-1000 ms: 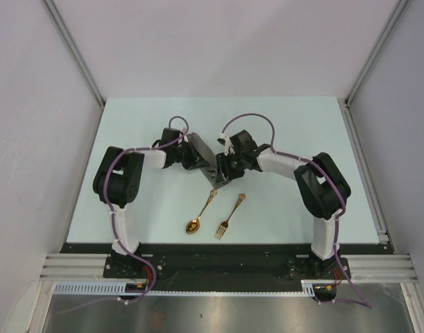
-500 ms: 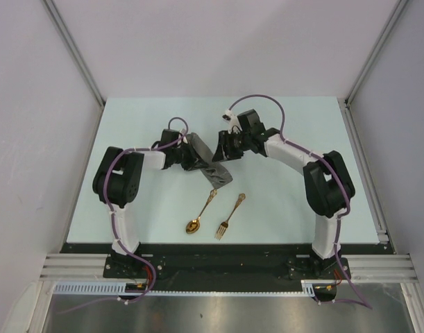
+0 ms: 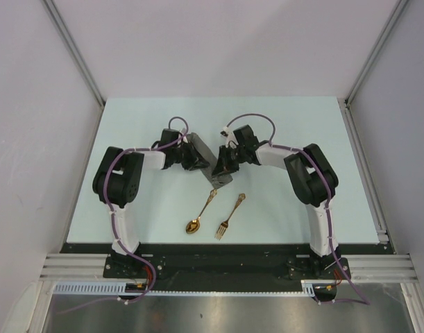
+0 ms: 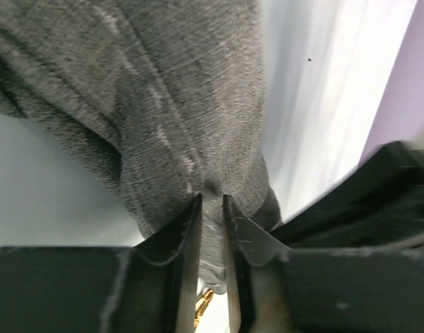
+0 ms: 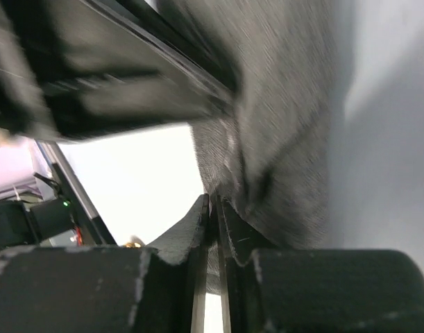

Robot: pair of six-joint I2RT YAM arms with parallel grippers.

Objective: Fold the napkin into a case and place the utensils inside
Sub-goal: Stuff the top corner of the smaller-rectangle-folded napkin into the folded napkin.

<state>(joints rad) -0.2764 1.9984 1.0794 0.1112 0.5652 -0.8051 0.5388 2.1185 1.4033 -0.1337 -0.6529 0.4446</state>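
table (image 3: pixel 128 132): pale, flat, everything sits mid-table between the two arms

left arm (image 3: pixel 121 177) and right arm (image 3: pixel 312 173): both elbows bent outward, wrists turned in toward each other, meeting at the cloth

napkin (image 3: pixel 221 179): dark grey, bunched and creased, not a flat square and not a neat pouch. It sits at table centre, pinched by the right gripper only. Its near end lies just beyond the spoon's handle tip. Can't tell whether it rests on the table or hangs clear

left gripper (image 4: pixel 212 202): fingers drawn in to a narrow gap with nothing clamped between them, and the grey cloth balloons out past the tips

right gripper (image 5: pixel 213 202): fingers down to a thin slit, nipping the napkin's edge, with the bulk of the cloth off to one side of the fingers

fork (image 3: pixel 231 215) and spoon (image 3: pixel 202 210): gold, bare on the table nearer the bases than the napkin, side by side but not touching, handles angled away toward the cloth, neither one inside any fold
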